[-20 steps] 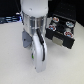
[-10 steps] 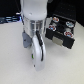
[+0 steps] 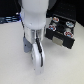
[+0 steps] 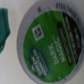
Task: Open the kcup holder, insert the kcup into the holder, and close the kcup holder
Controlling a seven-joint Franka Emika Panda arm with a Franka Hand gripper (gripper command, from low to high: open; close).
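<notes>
White table (image 3: 12,60); kcup (image 4: 50,42) directly beneath gripper (image 3: 30,50).

Ext cam looks down at table (image 3: 10,60); wrist cam v. close on kcup (image 4: 49,44).

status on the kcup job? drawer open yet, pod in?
Done: the kcup holder already looks pulled open, its round slots showing with pods in some. In hand: the arm is down over the table, and the wrist view is filled by the green kcup lying flat on the white surface; gripper state cannot be told. Left: pick the kcup up, seat it in a slot, push the holder shut.
</notes>
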